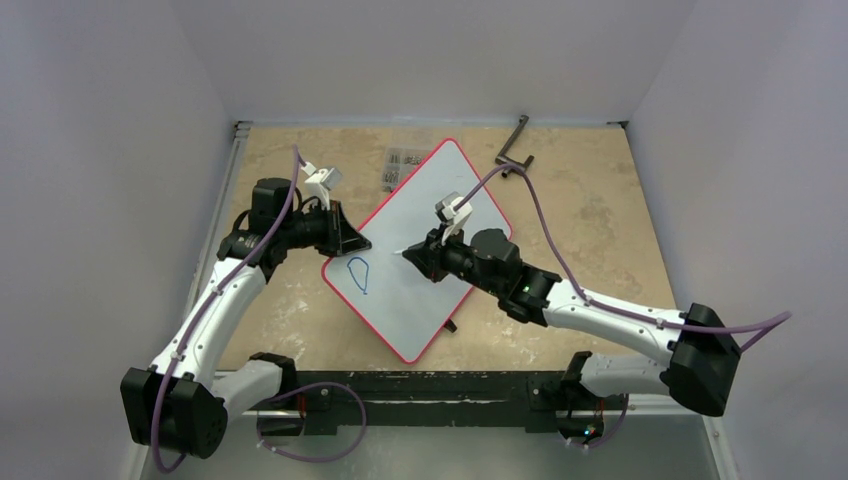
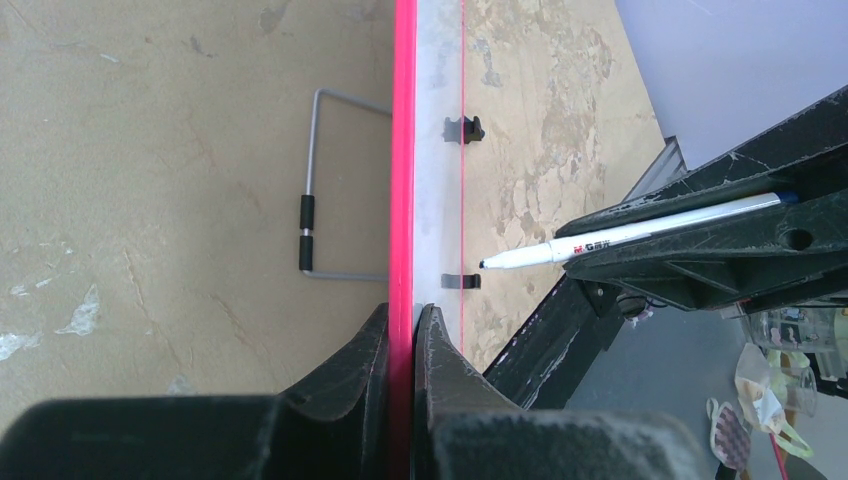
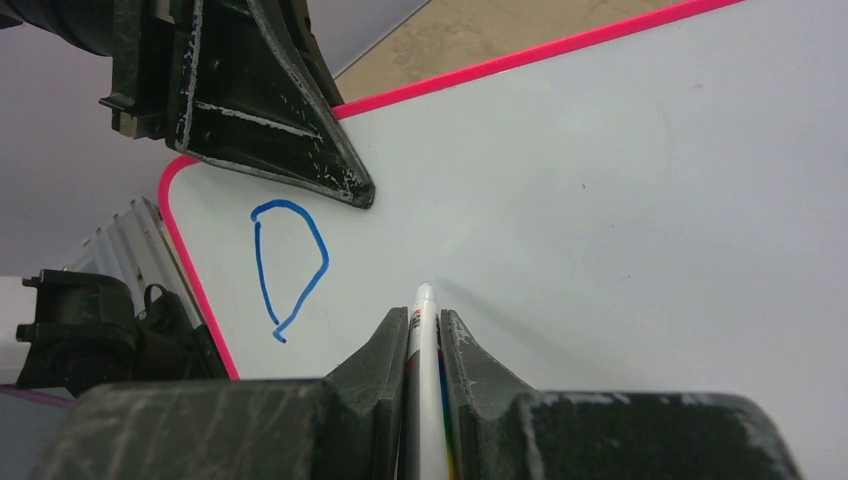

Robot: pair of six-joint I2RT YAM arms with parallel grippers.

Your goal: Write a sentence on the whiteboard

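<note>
The whiteboard [image 1: 425, 295] lies at a slant mid-table, white with a thin red rim. Of the sentence, only a single blue loop like a "D" [image 1: 359, 275] shows, near the board's left corner [image 3: 287, 265]. My left gripper [image 1: 352, 240] is shut on the board's left edge, the red rim [image 2: 404, 150] pinched between its fingers [image 2: 408, 320]. My right gripper [image 3: 424, 325] is shut on a white marker [image 3: 424, 345] over the middle of the board [image 3: 620, 180]. In the right wrist view the marker's tip [image 2: 484, 264] hangs just off the board face, right of the "D".
A black L-shaped tool [image 1: 515, 150] and a clear box of small parts lie at the back of the table. A wire handle with a black grip [image 2: 308, 230] lies beside the board's edge. Small black clips [image 2: 463, 128] sit on the board's rim. Walls close in on three sides.
</note>
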